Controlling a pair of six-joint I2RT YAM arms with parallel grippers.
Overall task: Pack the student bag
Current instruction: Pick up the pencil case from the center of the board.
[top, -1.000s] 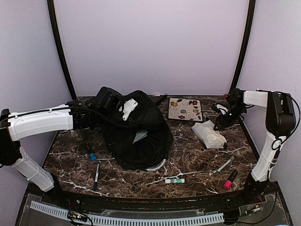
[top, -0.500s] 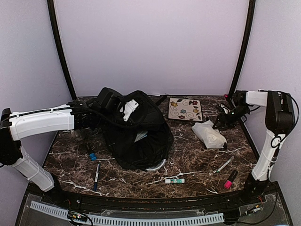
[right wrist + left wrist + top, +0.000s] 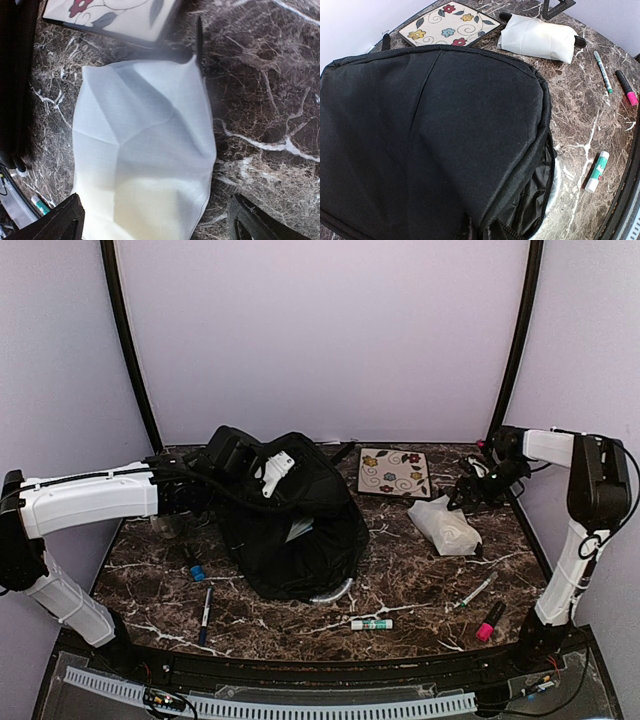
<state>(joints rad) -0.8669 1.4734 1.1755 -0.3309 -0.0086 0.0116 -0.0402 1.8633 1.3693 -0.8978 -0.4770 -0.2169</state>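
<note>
The student bag (image 3: pixel 290 520) is a large black fabric bag, lying left of the table's middle. Its open zipper edge (image 3: pixel 545 185) faces the front. My left gripper (image 3: pixel 228 453) is at the bag's far left top and appears shut on its fabric. Its fingers are visible at the bottom of the left wrist view, which the bag (image 3: pixel 430 130) partly fills. My right gripper (image 3: pixel 468 492) is open just above the far end of a white pouch (image 3: pixel 444 524). In the right wrist view its fingertips (image 3: pixel 67 217) stand on either side of the pouch (image 3: pixel 142 150).
A floral notebook (image 3: pixel 394 472) lies behind the pouch. A glue stick (image 3: pixel 371 624), a pen (image 3: pixel 475 591) and a pink highlighter (image 3: pixel 489 621) lie at the front right. A marker (image 3: pixel 205 612) and a small blue-capped item (image 3: pixel 196 568) lie at the front left.
My right gripper has turned and shifted slightly toward the far end of the white pouch. The left arm and the bag have not moved.
</note>
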